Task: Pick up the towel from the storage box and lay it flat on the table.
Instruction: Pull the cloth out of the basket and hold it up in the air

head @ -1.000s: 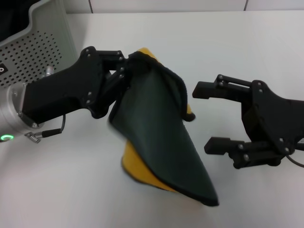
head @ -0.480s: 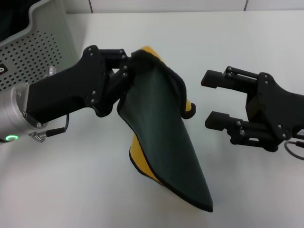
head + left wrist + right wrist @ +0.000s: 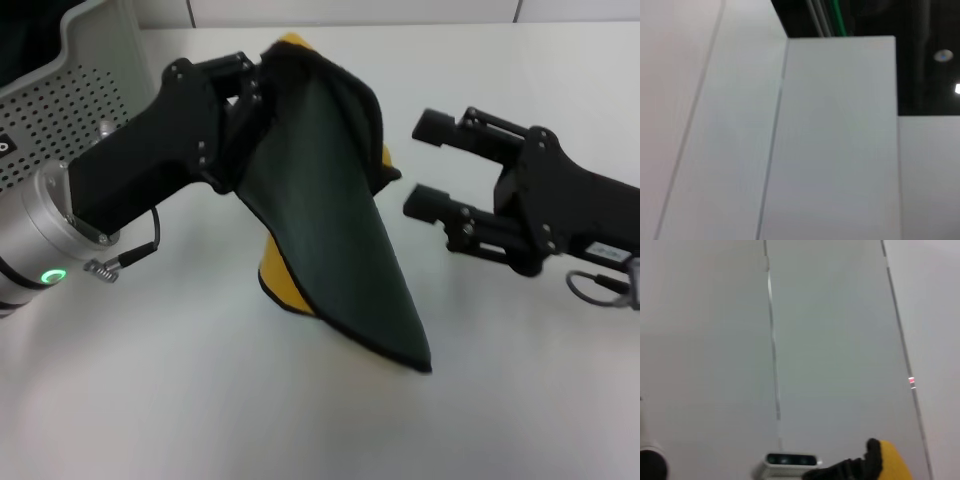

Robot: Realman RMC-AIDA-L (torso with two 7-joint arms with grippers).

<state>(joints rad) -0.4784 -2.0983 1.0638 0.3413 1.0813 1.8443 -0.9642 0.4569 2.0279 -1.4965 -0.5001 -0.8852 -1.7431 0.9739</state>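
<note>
Head view: towel (image 3: 325, 230) out of storage box (image 3: 75, 95), hanging over table (image 3: 180, 400), pinched by left gripper (image 3: 255, 95); right gripper (image 3: 425, 165) open beside it. Spreading flat remains.

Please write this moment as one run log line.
left tool: shut on towel, lifted | right tool: open, beside towel | storage box: behind

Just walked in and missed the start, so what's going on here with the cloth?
The left gripper is shut on the top edge of the towel, holding it up so it hangs dark green side out, with yellow showing behind. Its lower end hangs above the table, not laid flat yet. The right gripper is open just beside the towel's right edge, not touching it as far as I can tell. The storage box sits behind the left arm.
</note>
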